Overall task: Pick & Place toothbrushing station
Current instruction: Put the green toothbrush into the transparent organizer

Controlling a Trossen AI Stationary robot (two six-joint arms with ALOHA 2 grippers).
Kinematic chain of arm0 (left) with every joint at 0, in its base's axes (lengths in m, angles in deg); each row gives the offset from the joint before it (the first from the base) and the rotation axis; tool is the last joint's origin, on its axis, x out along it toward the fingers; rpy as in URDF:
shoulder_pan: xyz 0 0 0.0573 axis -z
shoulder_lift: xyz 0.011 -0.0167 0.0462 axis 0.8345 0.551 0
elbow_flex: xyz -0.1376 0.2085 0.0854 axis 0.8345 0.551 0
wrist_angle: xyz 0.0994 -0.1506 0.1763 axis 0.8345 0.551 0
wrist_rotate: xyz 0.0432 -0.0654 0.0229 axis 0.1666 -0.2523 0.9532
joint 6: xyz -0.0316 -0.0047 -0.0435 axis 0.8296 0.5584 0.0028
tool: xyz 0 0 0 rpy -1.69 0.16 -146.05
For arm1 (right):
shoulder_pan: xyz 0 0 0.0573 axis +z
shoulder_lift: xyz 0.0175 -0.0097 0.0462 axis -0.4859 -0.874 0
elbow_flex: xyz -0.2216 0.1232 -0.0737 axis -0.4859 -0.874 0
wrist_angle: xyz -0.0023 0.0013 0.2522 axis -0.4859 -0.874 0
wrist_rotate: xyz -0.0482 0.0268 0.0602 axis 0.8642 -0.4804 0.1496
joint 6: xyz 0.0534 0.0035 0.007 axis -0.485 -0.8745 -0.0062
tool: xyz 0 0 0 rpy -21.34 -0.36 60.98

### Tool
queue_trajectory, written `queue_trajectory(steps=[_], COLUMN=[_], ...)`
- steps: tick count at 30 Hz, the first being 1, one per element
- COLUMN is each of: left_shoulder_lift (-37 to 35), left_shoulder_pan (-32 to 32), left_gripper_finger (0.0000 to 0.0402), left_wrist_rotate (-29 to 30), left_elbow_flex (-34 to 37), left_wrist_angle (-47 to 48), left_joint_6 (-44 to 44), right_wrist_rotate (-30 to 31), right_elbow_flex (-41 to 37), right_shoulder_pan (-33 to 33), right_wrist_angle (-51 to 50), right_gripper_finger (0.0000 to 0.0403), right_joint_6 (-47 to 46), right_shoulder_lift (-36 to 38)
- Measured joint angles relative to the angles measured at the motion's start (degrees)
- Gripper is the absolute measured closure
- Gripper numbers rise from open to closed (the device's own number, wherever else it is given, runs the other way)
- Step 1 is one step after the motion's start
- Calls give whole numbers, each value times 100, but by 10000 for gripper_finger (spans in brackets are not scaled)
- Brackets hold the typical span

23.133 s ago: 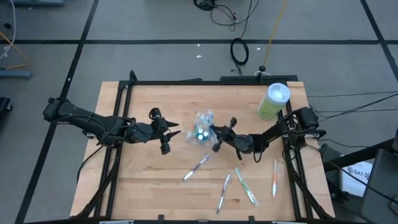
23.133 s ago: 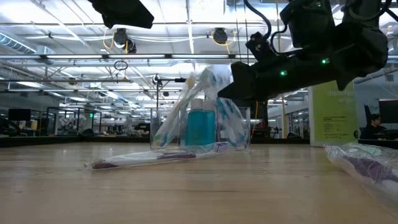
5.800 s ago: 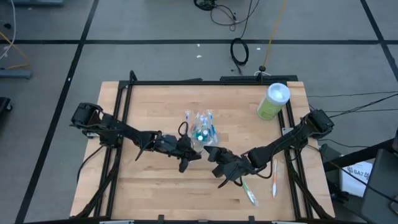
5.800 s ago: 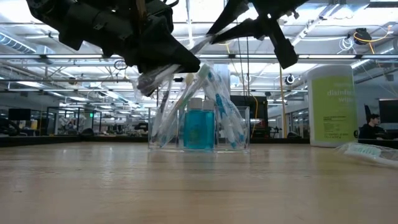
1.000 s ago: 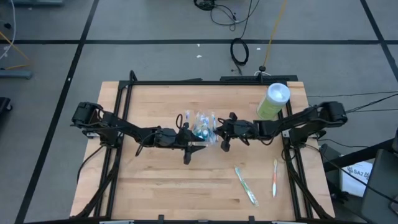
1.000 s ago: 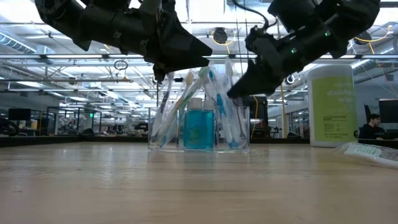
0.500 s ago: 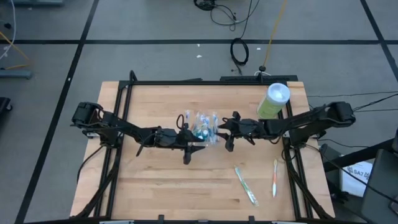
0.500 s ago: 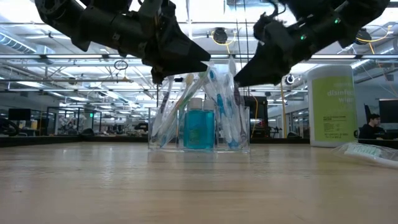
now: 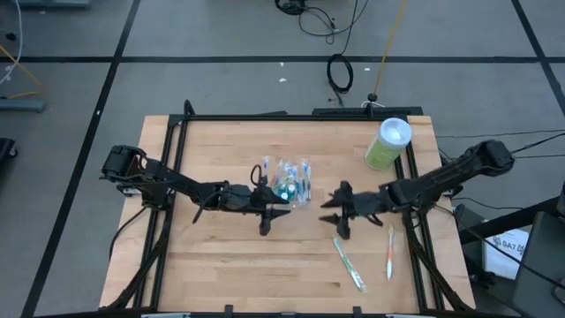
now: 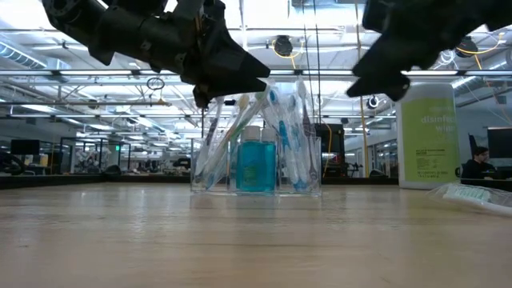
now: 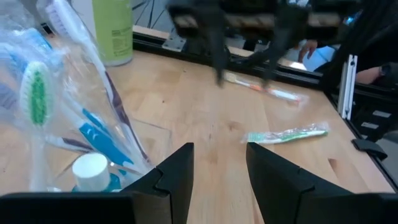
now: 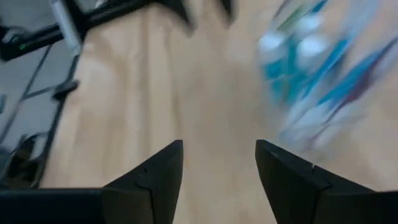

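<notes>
Right gripper (image 9: 340, 212): fingers spread, empty, clear of cup (image 9: 290, 183). Left gripper (image 9: 269, 210): fingers apart, beside cup. Risk: a left-side nudge tips cup, spilling the toothbrushes (image 10: 276, 132).

Clear cup (image 10: 256, 164), teal bottle (image 10: 256, 166); canister (image 9: 387, 145) seemingly light green.

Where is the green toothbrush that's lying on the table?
In the high view, the wrapped green toothbrush lies flat right of centre, near the table's front edge, beside the orange toothbrush, just below the right gripper.
</notes>
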Motion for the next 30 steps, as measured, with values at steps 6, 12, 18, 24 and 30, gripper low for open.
queue_trajectory(steps=[6, 12, 18, 24, 30], left_shoulder_lift=[0, 0, 0, 0, 0], left_shoulder_pan=[-4, -24, -94, -129, -133], left_gripper_finger=[247, 247, 247, 247, 247], left_wrist_rotate=[9, 11, 13, 16, 15], left_elbow_flex=[0, 0, 0, 0, 0], left_wrist_angle=[-69, -95, -96, -92, -92], left_joint_6=[8, 53, -19, -17, -39], right_wrist_rotate=[19, -105, -581, -546, -156], right_elbow_flex=[0, 0, 0, 0, 28], right_shoulder_pan=[917, 1606, 1841, 1842, 1759], right_wrist_angle=[-230, -868, -1259, -1108, -773], right_gripper_finger=[206, 206, 206, 206, 206], right_joint_6=[-1018, -2281, -3759, -3842, -3525], right_shoulder_lift=[-262, -720, -1078, -1521, -1994])
